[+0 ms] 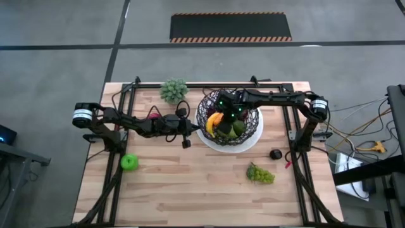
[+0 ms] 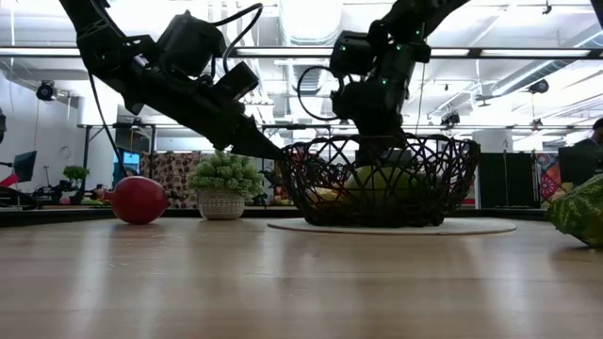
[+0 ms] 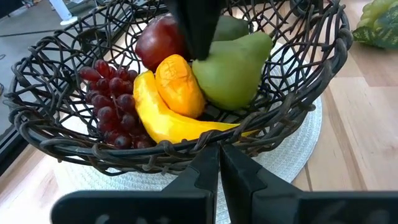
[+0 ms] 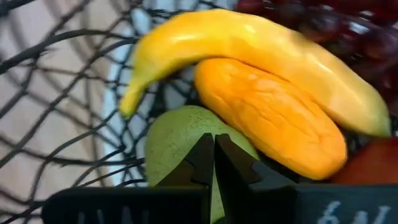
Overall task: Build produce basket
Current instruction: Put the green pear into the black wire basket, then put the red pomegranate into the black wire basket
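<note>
Two grippers meet at the basket (image 1: 252, 133): the right gripper (image 1: 231, 114) hangs inside it, fingers together, over the pear (image 3: 233, 68), banana (image 3: 168, 118), mango (image 3: 179, 86), red apple (image 3: 160, 38) and purple grapes (image 3: 109, 102); the left gripper (image 3: 219, 163), fingers together, sits at its rim. Green grapes (image 1: 261, 173) and a green apple (image 1: 129, 162) lie on the tabletop (image 1: 190, 190), well apart from the basket.

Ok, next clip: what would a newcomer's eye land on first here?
The black wire basket at the table's back centre, already holding a banana, pear, red apple and purple grapes. The right gripper hangs inside it, shut, over the pear; the left gripper sits shut at its rim. A green apple and green grapes lie outside.
</note>
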`<state>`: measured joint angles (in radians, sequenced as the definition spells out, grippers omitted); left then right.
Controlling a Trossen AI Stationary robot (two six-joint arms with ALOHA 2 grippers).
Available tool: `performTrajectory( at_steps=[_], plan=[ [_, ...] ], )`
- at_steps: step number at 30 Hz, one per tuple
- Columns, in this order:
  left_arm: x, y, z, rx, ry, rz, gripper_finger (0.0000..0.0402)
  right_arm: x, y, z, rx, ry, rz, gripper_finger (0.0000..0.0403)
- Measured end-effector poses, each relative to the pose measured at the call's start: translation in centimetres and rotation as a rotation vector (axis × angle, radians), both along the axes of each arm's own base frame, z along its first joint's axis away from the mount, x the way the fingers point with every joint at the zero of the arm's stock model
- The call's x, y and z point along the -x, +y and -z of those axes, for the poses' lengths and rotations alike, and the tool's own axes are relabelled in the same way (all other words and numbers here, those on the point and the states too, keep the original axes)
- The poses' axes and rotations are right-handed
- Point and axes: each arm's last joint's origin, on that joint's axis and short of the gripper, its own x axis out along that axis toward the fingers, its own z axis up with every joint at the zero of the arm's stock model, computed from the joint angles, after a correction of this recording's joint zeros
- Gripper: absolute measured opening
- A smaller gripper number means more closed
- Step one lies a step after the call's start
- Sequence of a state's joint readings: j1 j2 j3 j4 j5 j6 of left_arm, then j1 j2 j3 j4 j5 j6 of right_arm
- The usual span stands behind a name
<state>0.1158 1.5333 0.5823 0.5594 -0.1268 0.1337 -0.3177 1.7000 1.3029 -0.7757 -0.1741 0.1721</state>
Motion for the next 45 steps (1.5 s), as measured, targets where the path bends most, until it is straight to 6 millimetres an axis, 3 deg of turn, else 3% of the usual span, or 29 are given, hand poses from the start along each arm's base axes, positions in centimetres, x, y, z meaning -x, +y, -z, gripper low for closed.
performTrajectory(
  at_steps=[16, 23, 31, 45],
  plan=[
    [0.0, 0.0, 0.0, 0.009, -0.003, 0.003, 0.0001, 0.4, -0.6, 0.2, -0.069, 0.015, 0.042, 0.0008],
    [0.0, 0.0, -0.1, 0.021, -0.016, -0.007, 0.0001, 0.2, -0.3, 0.8, -0.005, 0.013, -0.098, 0.0008],
    [0.0, 0.0, -0.1, 0.021, -0.014, -0.008, 0.0001, 0.0, -0.5, 0.3, 0.006, -0.028, -0.108, 0.0008],
    [0.1, 0.0, -0.2, 0.024, -0.002, -0.008, 0.0001, 1.1, -0.1, -2.7, 0.043, -0.099, -0.084, 0.0008]
  ],
)
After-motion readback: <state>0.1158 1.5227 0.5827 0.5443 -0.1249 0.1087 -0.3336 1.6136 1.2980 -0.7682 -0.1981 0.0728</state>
